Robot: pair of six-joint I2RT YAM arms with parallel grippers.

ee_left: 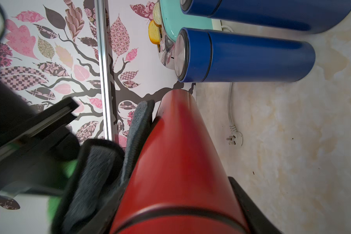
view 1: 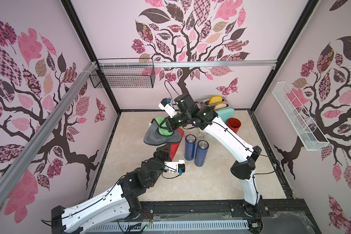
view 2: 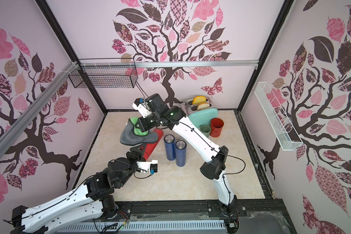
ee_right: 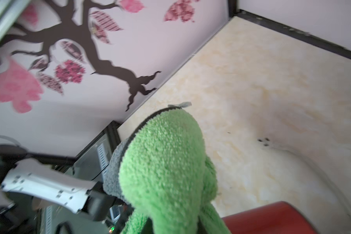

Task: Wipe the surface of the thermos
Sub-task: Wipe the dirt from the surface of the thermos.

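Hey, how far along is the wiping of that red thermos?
Done: the left gripper holds the red thermos tilted, and the right gripper grips the green-grey cloth. In hand: the cloth is against the thermos's side. Left: the bare red body below it; how much is already wiped doesn't show.

Two blue flasks [view 1: 190,147] upright side by side, mint toaster [view 1: 225,115] behind, bread [view 1: 215,99] in its slots, red cup [view 1: 233,125], green mug [view 2: 205,130], white plug [ee_left: 235,139], black basket [view 1: 122,78] and white basket [view 1: 298,115] on walls.
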